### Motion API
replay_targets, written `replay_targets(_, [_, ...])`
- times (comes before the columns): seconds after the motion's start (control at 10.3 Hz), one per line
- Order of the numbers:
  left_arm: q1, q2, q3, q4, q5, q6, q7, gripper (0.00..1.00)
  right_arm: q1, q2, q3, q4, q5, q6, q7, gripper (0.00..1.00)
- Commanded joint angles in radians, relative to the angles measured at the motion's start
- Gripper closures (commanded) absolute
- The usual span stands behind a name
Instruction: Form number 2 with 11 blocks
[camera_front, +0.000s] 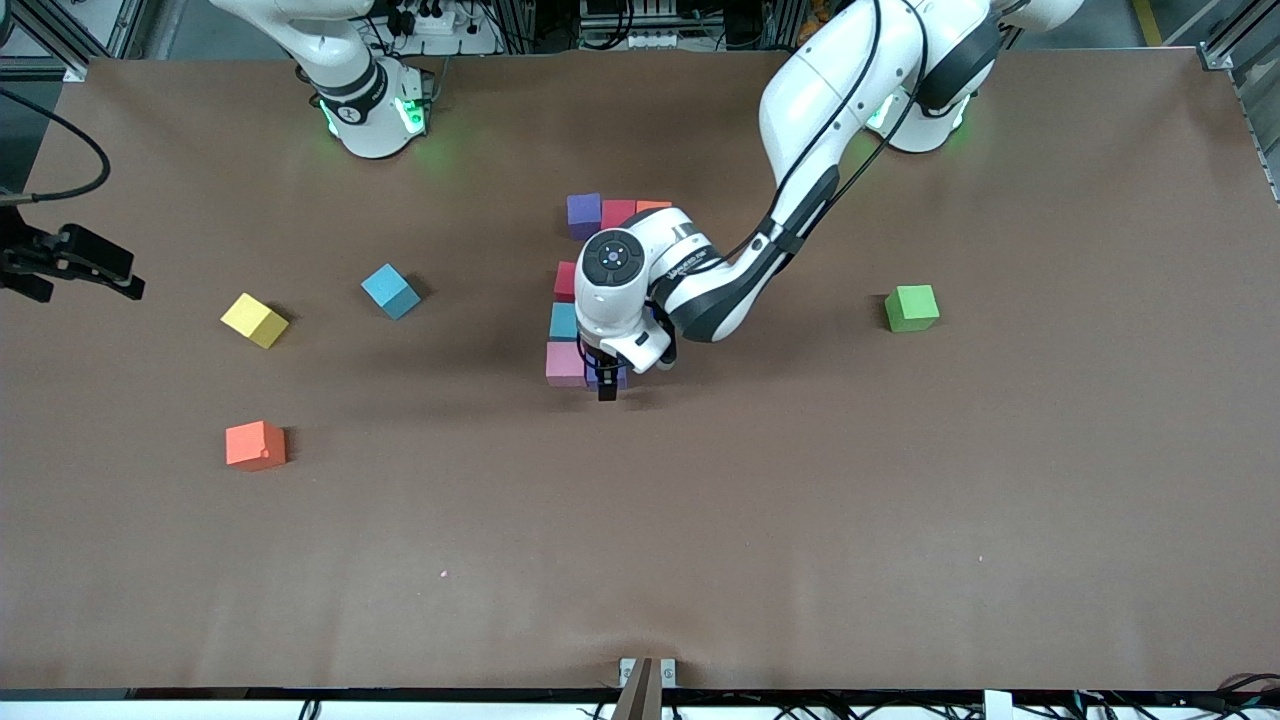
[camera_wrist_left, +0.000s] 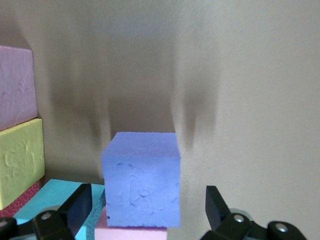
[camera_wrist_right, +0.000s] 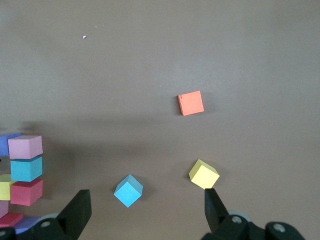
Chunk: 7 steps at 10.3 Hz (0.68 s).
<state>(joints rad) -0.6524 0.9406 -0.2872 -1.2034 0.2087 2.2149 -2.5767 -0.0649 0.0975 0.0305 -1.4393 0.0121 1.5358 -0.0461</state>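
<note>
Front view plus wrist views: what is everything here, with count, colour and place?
Loose matte cubes: 4; yellow cube, light blue cube, orange cube toward the right arm's end; green cube toward the left arm's end.
Part-built digit: 1 cluster, mid-table; purple, red, orange, light blue, pink cubes showing, some hidden under the arm.
Table: 1, brown.
Left gripper: open, astride the cluster's purple cube.
Right gripper: open, waiting over its arm's end.

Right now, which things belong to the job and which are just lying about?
Job: part-built number 2; purple block below the open left gripper; loose yellow block, blue block, orange block, green block; right gripper, waiting open.
Lying about: black cable; pale speck.
</note>
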Motion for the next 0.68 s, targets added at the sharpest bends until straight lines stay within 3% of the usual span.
replay_targets(0.0, [0.013, -0.055, 0.0, -0.022, -0.017, -0.053, 0.0, 0.0, -0.004, -0.015, 0.009, -0.038, -0.012, 0.023, 0.005, 0.0])
replay_targets(0.1, [0.045, -0.078, -0.003, -0.028, -0.019, -0.079, 0.009, 0.0, -0.006, -0.015, 0.009, -0.047, -0.012, 0.023, 0.005, 0.0])
replay_targets(0.29, [0.129, -0.117, -0.081, -0.059, -0.022, -0.15, 0.081, 0.0, -0.007, -0.015, 0.009, -0.053, -0.011, 0.023, 0.005, 0.0])
replay_targets(0.58, [0.357, -0.218, -0.211, -0.232, -0.017, -0.144, 0.186, 0.0, -0.006, -0.01, 0.009, -0.053, -0.012, 0.036, 0.006, 0.0])
